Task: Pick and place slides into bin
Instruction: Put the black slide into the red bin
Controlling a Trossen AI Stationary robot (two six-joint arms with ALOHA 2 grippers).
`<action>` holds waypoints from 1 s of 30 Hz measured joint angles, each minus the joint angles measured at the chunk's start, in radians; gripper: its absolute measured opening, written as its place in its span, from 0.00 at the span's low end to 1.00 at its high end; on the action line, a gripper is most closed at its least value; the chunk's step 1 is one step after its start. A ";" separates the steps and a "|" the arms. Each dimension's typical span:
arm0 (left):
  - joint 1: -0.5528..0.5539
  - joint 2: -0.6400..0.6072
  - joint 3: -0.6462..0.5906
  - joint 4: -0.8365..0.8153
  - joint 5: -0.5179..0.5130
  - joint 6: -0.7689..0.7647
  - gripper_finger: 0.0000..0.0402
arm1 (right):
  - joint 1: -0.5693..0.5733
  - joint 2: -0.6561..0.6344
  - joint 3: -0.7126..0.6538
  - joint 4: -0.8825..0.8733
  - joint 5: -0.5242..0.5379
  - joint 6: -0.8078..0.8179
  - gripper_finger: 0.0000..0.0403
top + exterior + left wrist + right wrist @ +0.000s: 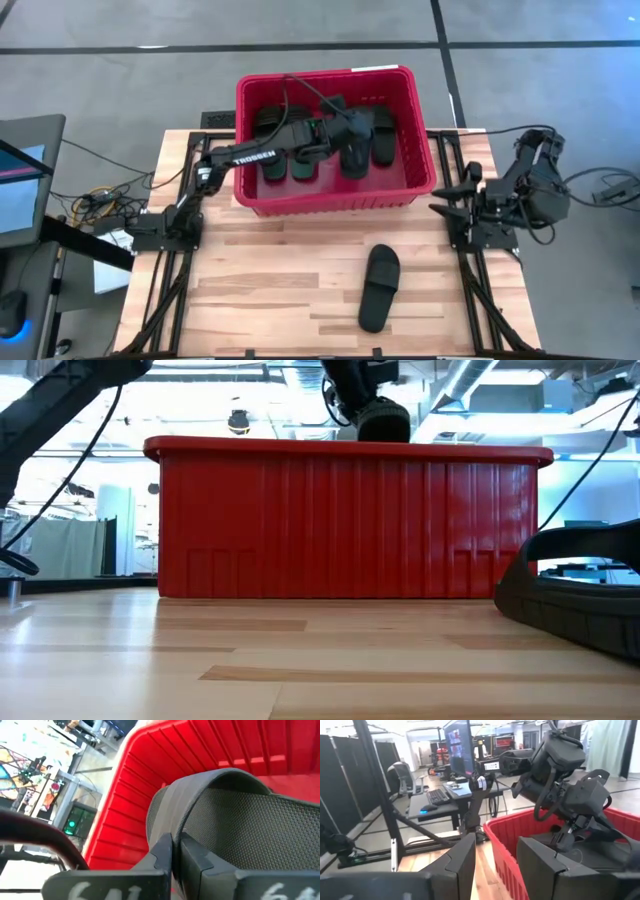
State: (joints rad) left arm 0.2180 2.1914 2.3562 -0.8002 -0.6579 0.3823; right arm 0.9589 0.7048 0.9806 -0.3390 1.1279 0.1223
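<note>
**Nearly done: one slide left outside the bin**

Right now your left claw point(352, 130) is reaching over the bin point(330, 200), pinched on a black slide point(355, 140) that it carries above the floor of the basket. You hold it high and well inside the red walls for a plain reason, I judge: released there, the slide falls among the others and cannot catch on the rim. Several slides point(290, 150) already lie in the bin, side by side, toes pointing the same way.

One last black slide point(379, 287) rests on the worktop point(260, 280), in front of the bin and nearer your right arm. Your right claw point(447, 192) waits at the right edge of the worktop, fingers spread and holding nothing; it looks the natural one to fetch that slide.

Compare the views. From above you get the layout, yet the grip itself is hidden under the arm. Your left wrist camera fills that gap: the two fingers point(160, 857) sit almost together, clamped on the edge of the slide point(240, 815), with the ribbed red wall point(135, 790) behind. At table height, the bin's front wall point(340, 525) hides everything inside, though the carried slide point(383, 420) pokes above the rim, confirming it is not yet down. The right wrist camera shows the left arm over the bin from the side.
</note>
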 joint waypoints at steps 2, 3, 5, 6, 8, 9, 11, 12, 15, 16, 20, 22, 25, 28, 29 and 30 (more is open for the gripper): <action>0.014 0.000 0.000 0.024 0.008 0.010 0.00 | -0.012 0.001 0.000 0.004 0.000 0.000 0.33; 0.023 0.000 0.000 0.040 0.023 0.014 0.00 | -0.018 0.001 0.000 0.004 0.000 0.000 0.33; 0.045 0.000 0.000 0.067 0.049 0.013 0.00 | -0.030 0.001 0.000 0.004 0.000 0.000 0.33; 0.057 0.000 0.000 0.076 0.060 0.007 0.00 | -0.037 0.001 0.000 0.004 0.000 0.000 0.33; 0.078 0.000 0.000 0.087 0.074 -0.002 0.00 | -0.049 0.001 0.000 0.004 0.000 0.000 0.33; 0.089 0.000 0.000 0.092 0.076 -0.002 0.00 | -0.053 0.001 0.000 0.004 -0.001 0.000 0.33; 0.107 0.000 0.000 0.097 0.076 -0.002 0.00 | -0.063 0.001 0.000 0.004 -0.001 -0.004 0.33; 0.115 0.000 0.000 0.100 0.076 -0.002 0.00 | -0.067 0.001 0.000 0.004 -0.003 -0.013 0.33; 0.140 0.000 -0.002 0.100 0.114 -0.010 0.00 | -0.084 0.001 0.000 0.004 -0.004 -0.045 0.33; 0.146 0.000 -0.007 0.103 0.125 -0.017 0.00 | -0.091 0.001 0.000 0.004 -0.004 -0.052 0.33; 0.167 0.000 -0.036 0.111 0.133 -0.022 0.00 | -0.127 -0.002 0.000 0.004 -0.004 -0.064 0.33; 0.176 0.000 -0.051 0.125 0.151 -0.022 0.00 | -0.141 -0.006 0.000 0.004 -0.005 -0.076 0.33; 0.189 0.001 -0.075 0.145 0.165 -0.026 0.00 | -0.159 -0.011 0.000 0.004 -0.005 -0.093 0.33; 0.197 0.003 -0.109 0.199 0.170 -0.026 0.00 | -0.171 -0.013 0.000 0.004 -0.007 -0.104 0.33; 0.199 0.003 -0.117 0.207 0.177 -0.026 0.00 | -0.174 -0.013 0.000 0.004 -0.007 -0.106 0.33; 0.201 0.003 -0.123 0.220 0.184 -0.026 0.00 | -0.178 -0.013 0.000 0.003 -0.007 -0.107 0.33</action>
State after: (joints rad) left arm 0.4193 2.1941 2.2329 -0.5802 -0.4743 0.3561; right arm 0.7813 0.6922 0.9806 -0.3357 1.1210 0.0149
